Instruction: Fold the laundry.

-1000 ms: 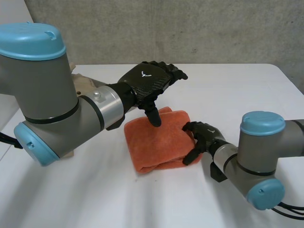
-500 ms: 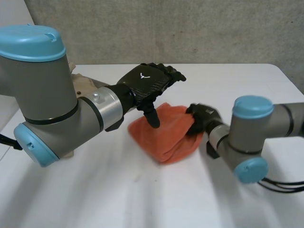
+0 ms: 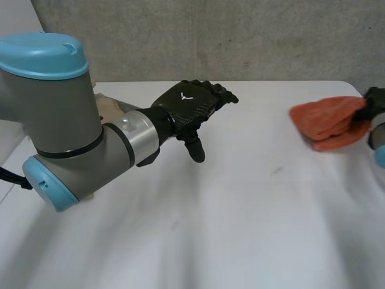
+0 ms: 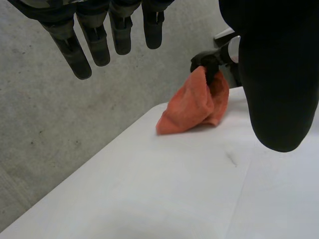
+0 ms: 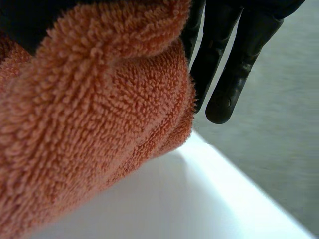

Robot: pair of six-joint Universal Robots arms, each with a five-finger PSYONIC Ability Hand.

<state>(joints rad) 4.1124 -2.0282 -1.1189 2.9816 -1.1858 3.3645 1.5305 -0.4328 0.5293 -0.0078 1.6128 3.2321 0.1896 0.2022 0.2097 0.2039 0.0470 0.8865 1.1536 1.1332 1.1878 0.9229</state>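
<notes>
— Entry: orange towel [image 3: 328, 122], location?
— Tabletop [image 3: 240, 211], right edge; a second ago, mid-table. Left wrist view: right hand [image 4: 209, 62] fingers clamp its top.
— Left hand [image 3: 189, 108]?
— Fingers straight, holding nothing.

Middle: we see the white table [image 3: 240, 211] bare from its near edge to the far wall, open to a pass from either side.
Left side: our left hand [image 3: 189, 108] hangs above the table with loose fingers, and its arm spans that side. A beige object [image 3: 110, 106] lies behind it.
Right edge: the orange towel [image 3: 328, 120], pinched in our right hand [image 3: 376, 99], blocks that side.
</notes>
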